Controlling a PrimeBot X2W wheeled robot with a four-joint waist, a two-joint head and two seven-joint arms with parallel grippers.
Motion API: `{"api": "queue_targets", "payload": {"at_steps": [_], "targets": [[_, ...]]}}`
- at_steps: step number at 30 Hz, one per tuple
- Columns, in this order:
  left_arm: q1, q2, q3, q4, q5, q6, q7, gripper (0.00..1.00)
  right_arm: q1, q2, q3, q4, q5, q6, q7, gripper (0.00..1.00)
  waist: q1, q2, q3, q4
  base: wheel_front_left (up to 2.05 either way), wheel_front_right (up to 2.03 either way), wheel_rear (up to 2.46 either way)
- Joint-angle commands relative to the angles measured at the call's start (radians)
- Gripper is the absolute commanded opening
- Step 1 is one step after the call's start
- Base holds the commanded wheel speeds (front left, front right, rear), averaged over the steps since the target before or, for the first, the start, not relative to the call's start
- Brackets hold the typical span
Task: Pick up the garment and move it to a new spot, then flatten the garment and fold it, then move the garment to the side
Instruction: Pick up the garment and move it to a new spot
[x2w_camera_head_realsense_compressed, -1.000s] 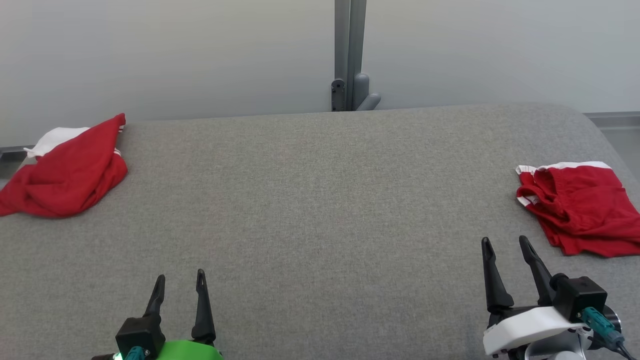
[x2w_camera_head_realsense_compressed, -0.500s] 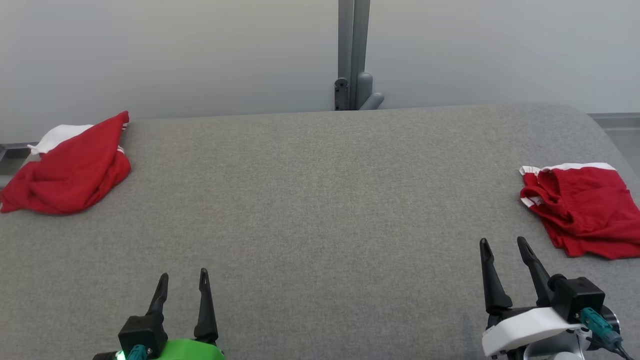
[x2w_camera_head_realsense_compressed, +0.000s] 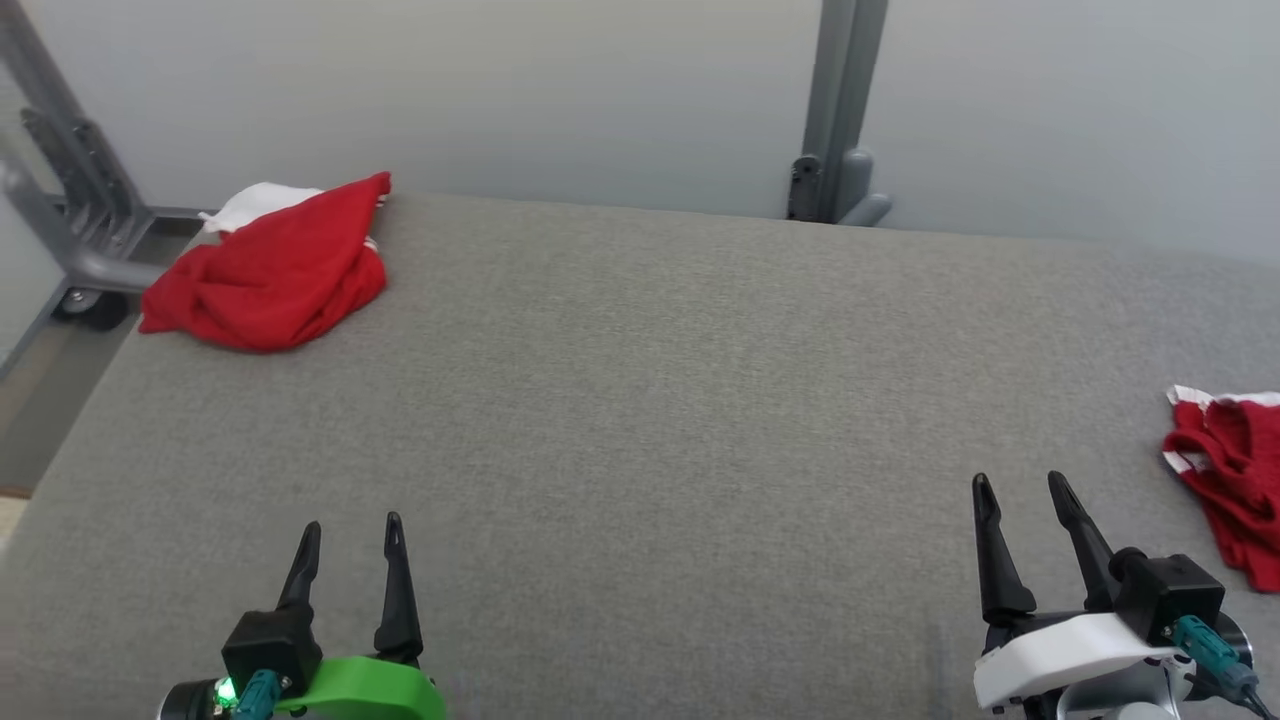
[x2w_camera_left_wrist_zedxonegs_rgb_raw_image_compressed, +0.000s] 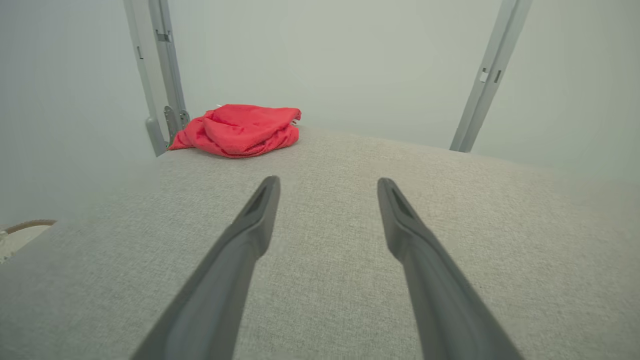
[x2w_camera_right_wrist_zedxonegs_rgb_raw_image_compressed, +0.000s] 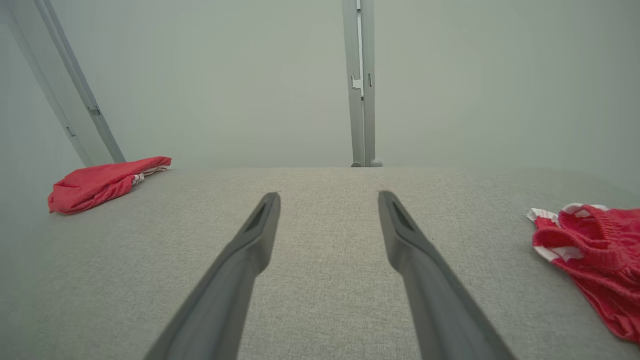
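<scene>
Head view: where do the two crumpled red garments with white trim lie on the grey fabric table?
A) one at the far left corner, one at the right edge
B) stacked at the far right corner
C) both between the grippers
A: the left red garment sits at the grey fabric table's far left corner, the right red garment at its right edge.

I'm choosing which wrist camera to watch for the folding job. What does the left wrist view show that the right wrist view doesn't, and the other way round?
Left wrist view: the left gripper, open, and a strip of floor past the table's edge.
Right wrist view: the right gripper, open, and a red garment with white trim lying at the right.
Both: the grey table, the crumpled red garment at its far corner, and grey posts.
</scene>
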Motion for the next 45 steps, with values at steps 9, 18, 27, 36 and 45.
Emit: {"api": "queue_targets", "payload": {"at_steps": [9, 18, 27, 36, 45], "targets": [[0.011, 0.008, 0.06, -0.03, 0.001, 0.01, -0.003, 1.0, -0.052, -0.001, 0.03, -0.001, -0.003, -0.001, -0.006, 1.0, 0.0, 0.0, 0.043, 0.256, 0.0, 0.0, 0.0], [0.055, 0.004, 0.109, -0.09, -0.007, 0.025, -0.003, 1.0, -0.124, -0.002, 0.081, 0.049, -0.005, -0.001, -0.005, 1.0, 0.0, 0.0, 0.068, 0.269, 0.0, 0.0, 0.0], [0.043, 0.002, 0.082, -0.062, 0.003, 0.007, -0.003, 1.0, -0.097, -0.002, 0.042, 0.05, 0.001, -0.001, -0.01, 1.0, 0.0, 0.0, 0.064, 0.265, 0.0, 0.0, 0.0], [-0.044, 0.039, 0.104, -0.042, 0.007, -0.019, -0.003, 1.0, -0.049, -0.002, -0.011, -0.002, -0.019, -0.001, -0.008, 1.0, 0.0, 0.0, 0.089, 0.242, 0.0, 0.0, 0.0], [-0.323, 0.186, 0.157, 0.008, -0.014, -0.079, 0.053, 1.0, -0.135, -0.003, 0.006, -0.118, -0.113, -0.001, 0.051, 1.0, 0.0, 0.0, 0.253, 0.082, 0.0, 0.0, 0.0]]}}
